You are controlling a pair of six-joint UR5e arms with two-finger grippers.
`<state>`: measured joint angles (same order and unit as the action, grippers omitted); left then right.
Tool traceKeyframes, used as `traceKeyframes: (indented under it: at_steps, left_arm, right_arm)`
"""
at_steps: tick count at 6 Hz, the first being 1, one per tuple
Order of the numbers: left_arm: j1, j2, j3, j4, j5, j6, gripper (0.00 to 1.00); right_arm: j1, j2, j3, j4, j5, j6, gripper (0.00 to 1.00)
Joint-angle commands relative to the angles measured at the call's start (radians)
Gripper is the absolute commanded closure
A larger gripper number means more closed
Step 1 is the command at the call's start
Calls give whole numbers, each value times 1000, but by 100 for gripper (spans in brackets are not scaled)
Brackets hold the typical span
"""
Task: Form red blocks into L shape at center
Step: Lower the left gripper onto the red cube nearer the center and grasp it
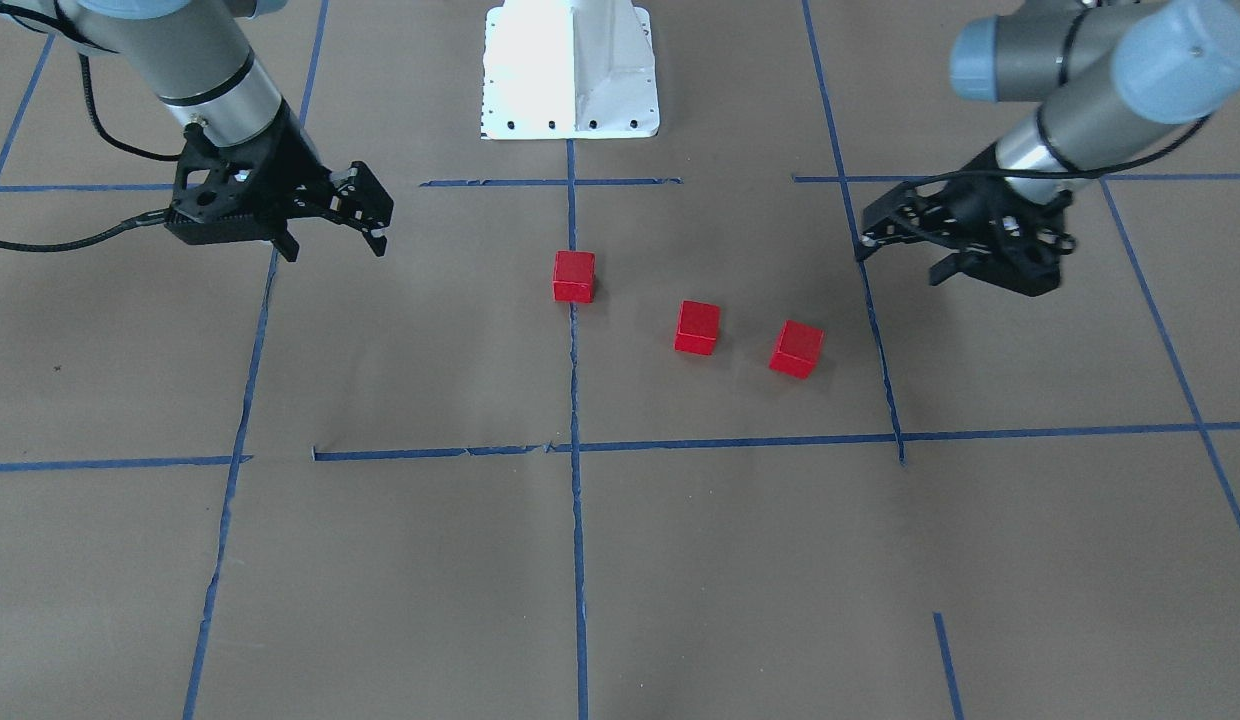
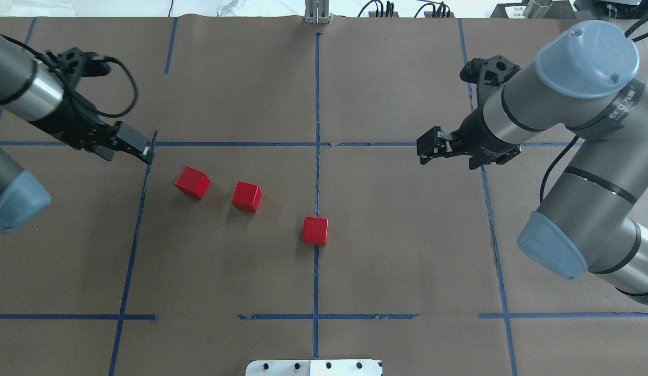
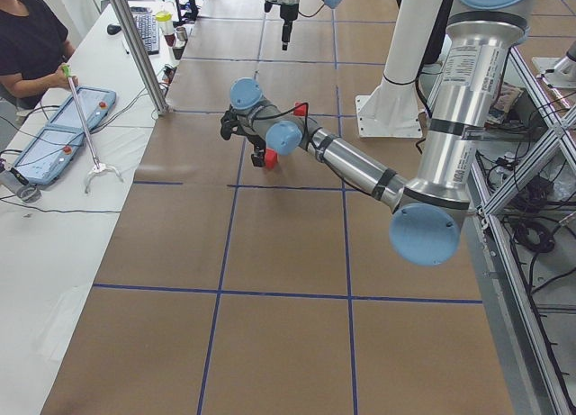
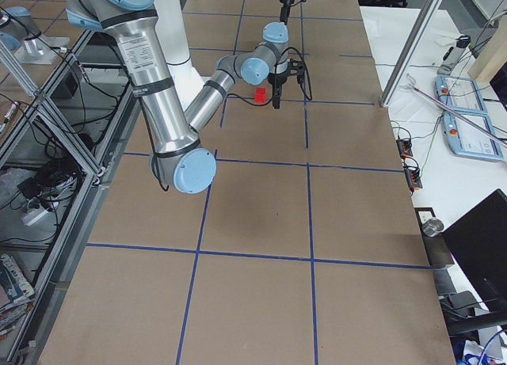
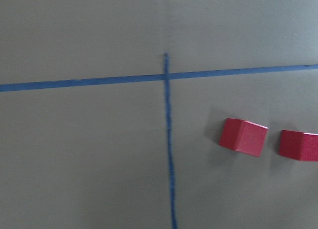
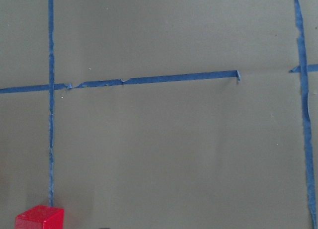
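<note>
The left hand (image 1: 901,264) hangs above the bench (image 2: 397,62) with its two fingers spread wide and nothing between them; one fingertip sits by the left border line of the center cell (image 2: 407,235). Just inward of that hand, a little toward the robot's base, lies the first red block (image 2: 192,182); it is a small, plain, matte cube, bright red, turned at a clear angle to the tape grid. Near it, farther from the left hand, lies the second red block (image 2: 246,196), alike in look and turned only slightly off the grid; the two are close but not touching. The third red block (image 2: 315,231) rests farther inward again, roughly midway between the two hands and nearer the base than either; it is squared to the grid and sits on the tape line (image 2: 316,104) that splits the cell. Being cubes, none has a long axis; together they make a loose slanting row that runs from the left hand's fingertips toward the base. The right hand (image 1: 335,248) hovers well apart from all three, just inside the cell's right border; its fingers are likewise parted wide and hold nothing.
</note>
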<state>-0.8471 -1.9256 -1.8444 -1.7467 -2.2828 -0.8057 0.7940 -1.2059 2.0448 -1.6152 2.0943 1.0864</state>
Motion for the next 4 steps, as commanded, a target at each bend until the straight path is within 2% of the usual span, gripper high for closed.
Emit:
traceKeyframes:
  at_steps: [1,2,4]
  left_arm:
    - [210,-190,155,1,245,-113,0]
    - [235,-194,166,0,247,-189,0]
    - [287,-236,223,1,380,-227,0]
  right_arm:
    - [14,-27,11,0,13,-28,0]
    - [13,-30,11,1,13,-28,0]
    - [11,-30,12,1,10,-25,0]
